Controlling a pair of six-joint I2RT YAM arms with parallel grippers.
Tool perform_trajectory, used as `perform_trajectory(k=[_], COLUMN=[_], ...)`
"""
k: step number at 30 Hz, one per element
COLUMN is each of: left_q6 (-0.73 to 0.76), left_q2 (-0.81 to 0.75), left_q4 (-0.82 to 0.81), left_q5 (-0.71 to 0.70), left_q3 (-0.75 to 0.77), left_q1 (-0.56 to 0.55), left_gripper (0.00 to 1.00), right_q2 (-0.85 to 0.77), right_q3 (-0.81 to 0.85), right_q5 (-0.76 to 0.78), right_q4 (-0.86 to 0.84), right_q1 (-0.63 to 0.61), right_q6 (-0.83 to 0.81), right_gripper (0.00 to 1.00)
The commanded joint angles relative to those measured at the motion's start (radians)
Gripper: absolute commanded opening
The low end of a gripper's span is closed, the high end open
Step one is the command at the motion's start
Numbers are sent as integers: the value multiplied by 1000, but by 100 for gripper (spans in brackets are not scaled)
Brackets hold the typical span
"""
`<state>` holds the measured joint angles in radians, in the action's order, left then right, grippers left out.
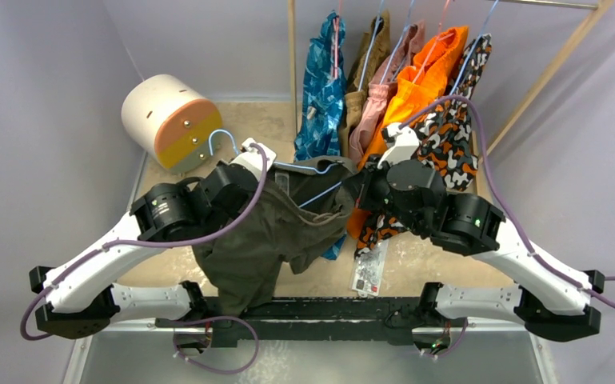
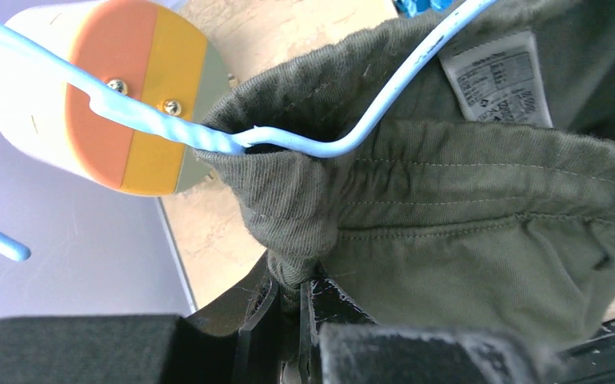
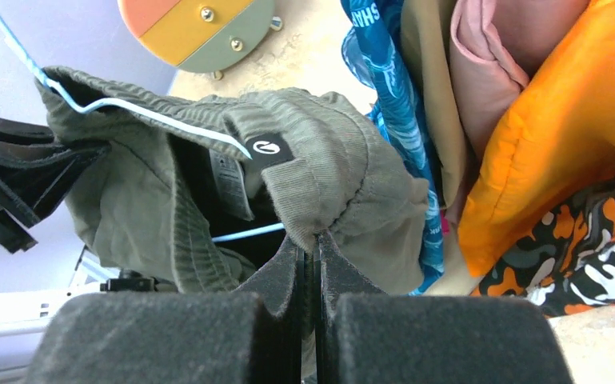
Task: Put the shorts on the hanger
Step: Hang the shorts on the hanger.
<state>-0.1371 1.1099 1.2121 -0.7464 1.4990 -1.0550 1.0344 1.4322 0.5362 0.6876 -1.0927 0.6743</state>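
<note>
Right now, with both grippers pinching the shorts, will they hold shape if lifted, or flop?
Likely floppy: the shorts sag and bunch between the left gripper and right gripper. Probably light, since small pinches of waistband carry them. The hanger wire is thin and smooth, so fabric may slide along it.

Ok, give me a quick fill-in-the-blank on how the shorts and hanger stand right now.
1. The left claw and the right claw are both shut on the ____ of the shorts.
2. The hanger threaded into the waist opening has wire coloured ____.
3. Among the clothes hanging behind, the one between the pink garment and the camouflage garment is ____.
Missing words: waistband; light blue; orange.
</note>
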Motion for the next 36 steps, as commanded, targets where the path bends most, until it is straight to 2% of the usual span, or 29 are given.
perform_trajectory(k=[1,5,11,16,21,26,30,32,36], left_q6=[-30,-43,-65,-70,-64,-63,-71,-71,-65], left_q2=[-50,-105,-164,-197,-250,-319,-346,-339,-294], left_q4=[-113,-229,-421,-527,-613,-717,-761,-775,-824], left_q5=[94,254,441,515,580,610,616,614,634], left_q3=[38,2,-58,-102,-113,-237,-312,-307,-261], left_q1=[3,3,3,3,3,3,4,3,3], left_gripper=[0,0,0,0,0,0,0,0,0], right_q2=[31,68,170,175,94,109,135,144,190], right_q3=[29,-1,39,111,138,73,25,49,198], right_q5=[-61,-142,-223,-332,-415,-381,-422,-456,-546], right_q4=[-90,-178,-295,-408,-575,-513,-465,-461,-450], right_q1=[-4,-4,-4,-7,-7,-6,-6,-7,-14], right_q6=[-22,-38,-105,-203,-267,-253,-239,-255,-305], right_gripper=[0,0,0,0,0,0,0,0,0])
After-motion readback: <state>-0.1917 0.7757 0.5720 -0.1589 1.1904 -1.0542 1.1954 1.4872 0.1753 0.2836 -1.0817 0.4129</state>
